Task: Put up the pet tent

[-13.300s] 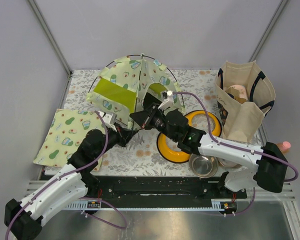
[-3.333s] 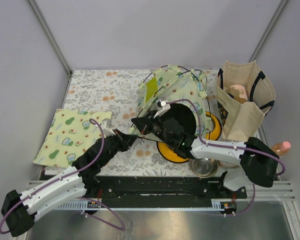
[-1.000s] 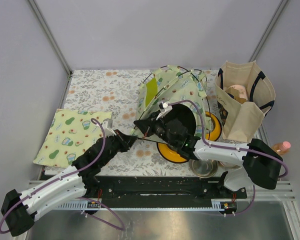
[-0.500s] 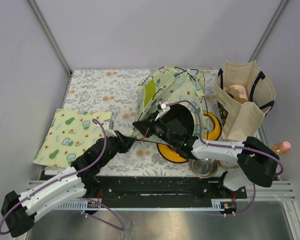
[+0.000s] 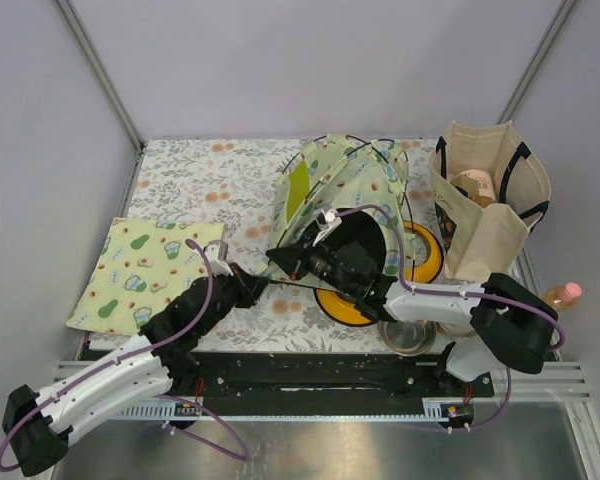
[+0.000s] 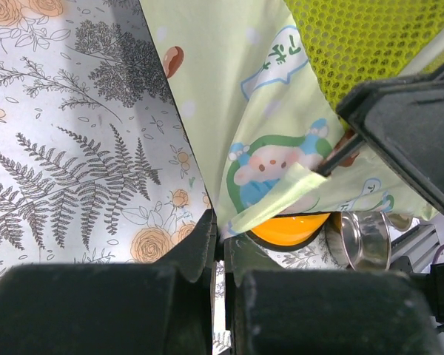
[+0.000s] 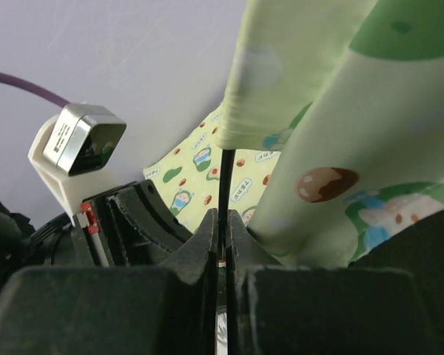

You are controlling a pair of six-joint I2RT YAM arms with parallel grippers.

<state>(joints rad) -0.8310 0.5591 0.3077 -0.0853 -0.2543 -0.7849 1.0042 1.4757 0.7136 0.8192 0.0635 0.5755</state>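
Since the earliest view the tent (image 5: 345, 185) has shifted right, now bunched over the orange feeder (image 5: 365, 300). My right gripper (image 7: 222, 225) is clenched on a thin black pole (image 7: 223, 181); my left gripper (image 6: 220, 240) pinches the tent's fabric hem (image 6: 270, 203). The steel bowl (image 6: 362, 237) sits beside the feeder, the tote bag (image 5: 490, 210) further right.

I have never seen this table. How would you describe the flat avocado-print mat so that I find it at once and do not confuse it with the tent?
Start from the floral table cover and go to its near left corner. The mat lies flat there, a pale green square partly hanging over the left edge, left of the left gripper. The pet tent shares the print, but it stands up mid-table with black poles and lime panels.
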